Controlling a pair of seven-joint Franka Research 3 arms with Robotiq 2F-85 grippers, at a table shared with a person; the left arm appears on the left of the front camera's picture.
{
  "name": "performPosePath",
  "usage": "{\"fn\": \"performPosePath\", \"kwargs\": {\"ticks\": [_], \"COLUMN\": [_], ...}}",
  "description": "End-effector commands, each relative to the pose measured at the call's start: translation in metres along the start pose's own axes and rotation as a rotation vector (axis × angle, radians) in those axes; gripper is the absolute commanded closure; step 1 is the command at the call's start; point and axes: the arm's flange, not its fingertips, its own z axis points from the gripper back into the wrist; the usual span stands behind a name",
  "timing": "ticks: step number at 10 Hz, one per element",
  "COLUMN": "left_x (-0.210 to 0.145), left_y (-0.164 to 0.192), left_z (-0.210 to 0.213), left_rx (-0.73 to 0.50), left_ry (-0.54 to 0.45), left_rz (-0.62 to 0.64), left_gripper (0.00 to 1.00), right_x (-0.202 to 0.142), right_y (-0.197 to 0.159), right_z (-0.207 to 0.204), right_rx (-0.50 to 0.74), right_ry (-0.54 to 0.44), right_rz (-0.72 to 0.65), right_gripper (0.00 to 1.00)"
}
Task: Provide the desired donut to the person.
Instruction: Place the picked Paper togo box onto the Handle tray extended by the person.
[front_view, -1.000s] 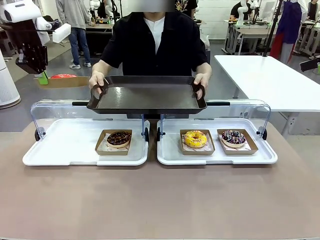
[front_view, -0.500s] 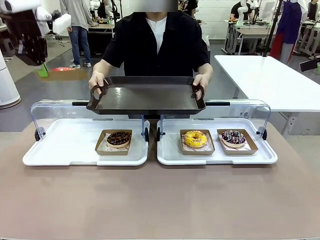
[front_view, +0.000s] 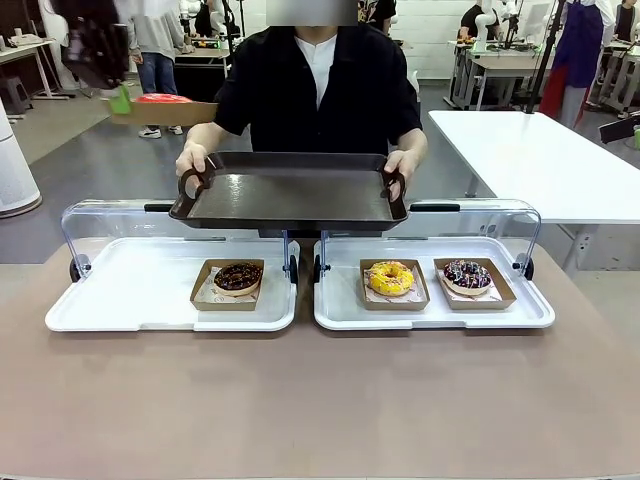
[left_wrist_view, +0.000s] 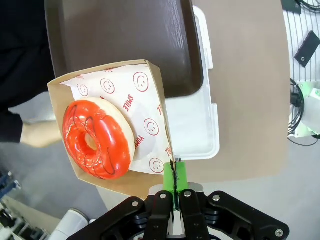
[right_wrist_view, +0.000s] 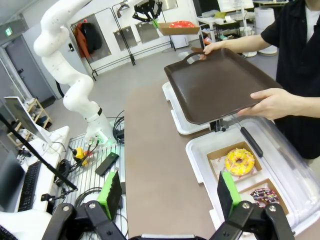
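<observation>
Brown tabletop (front_view: 300, 400) lay below. Left gripper (left_wrist_view: 173, 167) closed, green pads pinching corner of cardboard tray (left_wrist_view: 120, 181); red-glazed donut (left_wrist_view: 97, 139) in it beyond fingertips, aloft near person's (front_view: 310, 90) brown serving tray (front_view: 290, 195). Right gripper (right_wrist_view: 169, 192) wide open, empty.

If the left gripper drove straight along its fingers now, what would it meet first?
Likely the brown tray the person holds, near its end, or the white display tray beside it; the held donut carton hides the exact line, and depth is unclear.
</observation>
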Motion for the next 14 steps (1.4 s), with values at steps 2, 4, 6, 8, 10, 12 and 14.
{"fn": "performPosePath", "kwargs": {"ticks": [2,4,6,8,10,12,14], "left_x": [0.035,0.049,0.054,0.054,0.051,0.05,0.051], "left_y": [0.03,0.039,0.047,0.046,0.045,0.045,0.049], "left_z": [-0.021,-0.046,-0.077,-0.095,-0.112,-0.129,-0.138], "left_rx": [0.036,0.06,0.048,0.027,-0.029,-0.079,-0.122], "left_ry": [0.048,0.049,0.064,0.032,0.031,0.009,-0.031], "left_rz": [-0.017,-0.044,-0.024,0.002,0.03,0.032,0.018], "left_gripper": [0.99,0.99,0.99,0.99,0.99,0.99,0.99], "right_x": [0.002,0.002,0.002,0.002,0.002,0.002,0.002], "right_y": [0.0,0.0,0.0,0.0,0.0,0.0,0.0], "right_z": [-0.001,-0.001,-0.001,-0.001,-0.001,-0.001,-0.001], "right_rx": [0.004,0.004,0.004,0.004,0.004,0.004,0.004], "right_ry": [-0.013,-0.013,-0.013,-0.013,-0.013,-0.013,-0.013], "right_rz": [0.007,0.007,0.007,0.007,0.007,0.007,0.007], "right_gripper": [0.0,0.0,0.0,0.0,0.0,0.0,0.0]}}
